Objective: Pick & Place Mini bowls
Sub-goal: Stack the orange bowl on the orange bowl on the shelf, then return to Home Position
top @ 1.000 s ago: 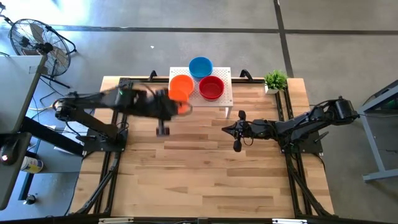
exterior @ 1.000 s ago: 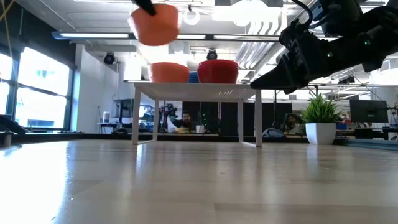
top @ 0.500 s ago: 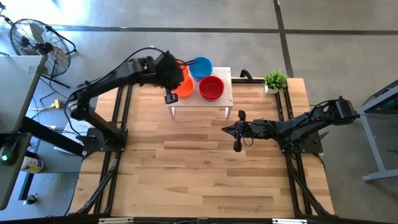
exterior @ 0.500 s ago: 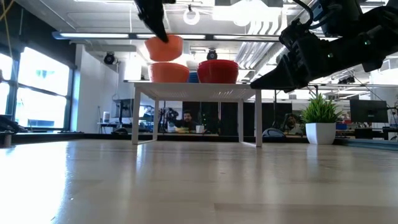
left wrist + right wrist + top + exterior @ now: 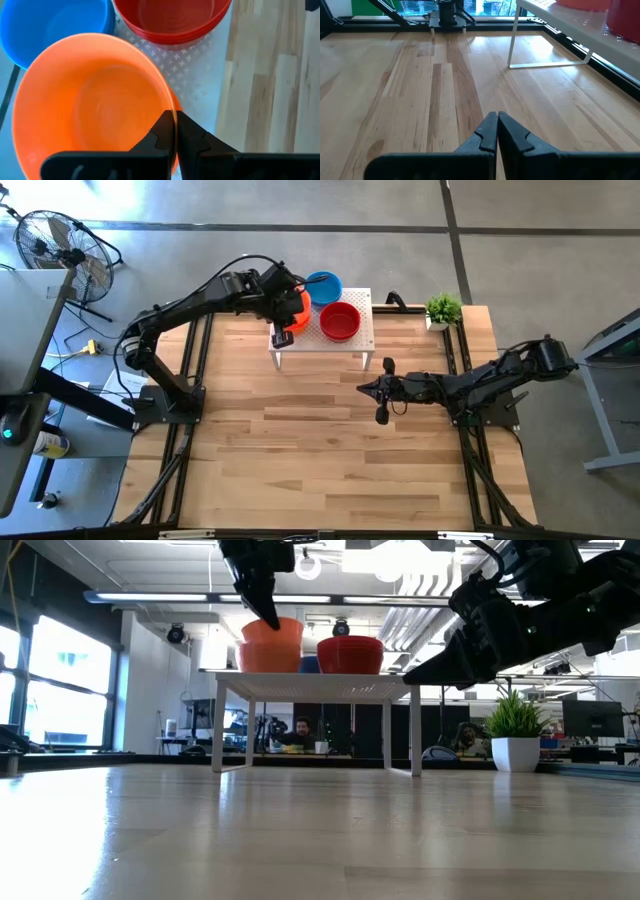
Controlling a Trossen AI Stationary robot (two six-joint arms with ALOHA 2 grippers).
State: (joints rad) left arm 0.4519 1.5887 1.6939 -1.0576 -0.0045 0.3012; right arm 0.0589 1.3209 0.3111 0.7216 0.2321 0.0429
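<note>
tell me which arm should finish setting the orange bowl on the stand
Left. The left gripper is shut on the orange bowl above the white stand. The right gripper hangs shut, away from the stand.

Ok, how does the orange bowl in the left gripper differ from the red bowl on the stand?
The orange bowl is pinched at its rim by the left gripper; the red bowl is free of any gripper. The orange one sits nearer the white stand's left end, the red one nearer the right. Both are round, glossy, upright and alike in size.

Bowls (image 5: 339, 321) crowd the stand (image 5: 366, 330); table (image 5: 320, 450) open.
</note>
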